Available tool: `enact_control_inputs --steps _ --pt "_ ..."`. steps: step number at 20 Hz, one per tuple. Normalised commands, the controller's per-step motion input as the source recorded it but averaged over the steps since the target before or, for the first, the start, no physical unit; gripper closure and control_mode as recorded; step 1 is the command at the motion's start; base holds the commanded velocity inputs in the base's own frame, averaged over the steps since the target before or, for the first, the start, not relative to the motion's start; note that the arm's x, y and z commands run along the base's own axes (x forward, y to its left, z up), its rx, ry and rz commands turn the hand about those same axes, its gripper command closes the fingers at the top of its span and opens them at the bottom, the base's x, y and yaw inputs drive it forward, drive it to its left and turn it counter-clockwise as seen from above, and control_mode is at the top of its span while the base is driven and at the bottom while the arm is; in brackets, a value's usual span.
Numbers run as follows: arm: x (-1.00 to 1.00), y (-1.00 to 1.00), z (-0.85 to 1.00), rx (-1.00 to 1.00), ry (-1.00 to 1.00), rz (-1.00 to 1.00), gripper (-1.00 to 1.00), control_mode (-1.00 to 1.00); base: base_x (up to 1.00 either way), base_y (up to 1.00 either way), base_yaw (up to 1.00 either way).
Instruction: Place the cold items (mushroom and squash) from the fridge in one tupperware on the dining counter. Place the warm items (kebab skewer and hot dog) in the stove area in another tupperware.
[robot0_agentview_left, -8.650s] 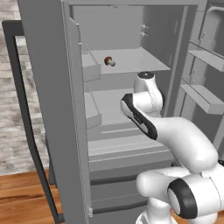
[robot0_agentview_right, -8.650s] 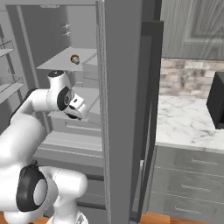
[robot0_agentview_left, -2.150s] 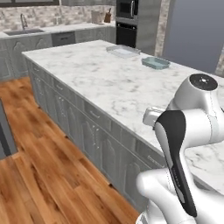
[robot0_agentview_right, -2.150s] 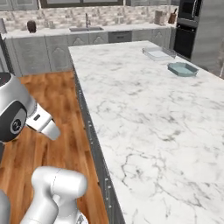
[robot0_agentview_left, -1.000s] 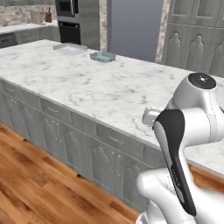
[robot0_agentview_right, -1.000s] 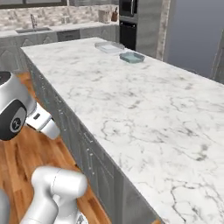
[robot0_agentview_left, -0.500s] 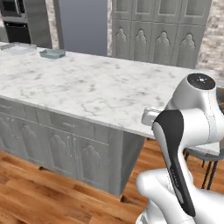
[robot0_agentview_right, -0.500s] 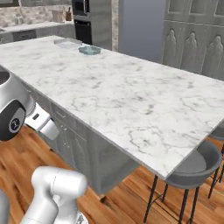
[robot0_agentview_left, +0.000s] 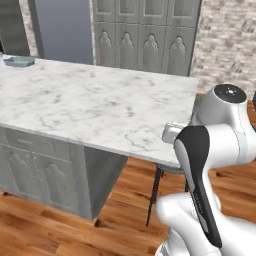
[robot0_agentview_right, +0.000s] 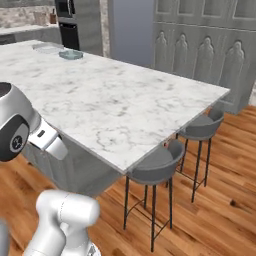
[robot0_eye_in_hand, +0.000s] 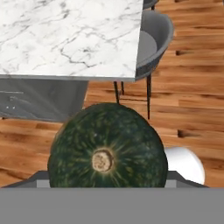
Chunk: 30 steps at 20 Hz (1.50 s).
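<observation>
Squash (robot0_eye_in_hand: 107, 151), dark green, sits at six o'clock in the hand view, pinched in the wide-spread pincer, off the marble bench (robot0_agentview_left: 90, 107). One tupperware (robot0_agentview_left: 19, 61) waits at ten o'clock on the far bench end, well apart. Judging so, the squash isn't delivered yet; mushroom and warm items remain.
</observation>
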Motion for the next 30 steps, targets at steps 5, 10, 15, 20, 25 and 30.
enact_control_inputs --steps 5,10,15,20,25,30 --pt "0.00 0.00 0.00 0.00 0.00 0.00 1.00 1.00 0.00 -1.00 -0.02" --pt "0.00 0.00 0.00 0.00 0.00 0.00 1.00 1.00 0.08 -1.00 0.00" --pt "0.00 0.00 0.00 0.00 0.00 0.00 1.00 1.00 0.35 -1.00 0.03" --pt "0.00 0.00 0.00 0.00 0.00 0.00 1.00 1.00 0.60 -0.98 0.15" --pt "0.00 0.00 0.00 0.00 0.00 0.00 1.00 1.00 0.69 -0.95 0.19" --pt "0.00 0.00 0.00 0.00 0.00 0.00 1.00 1.00 0.78 -0.77 0.25"
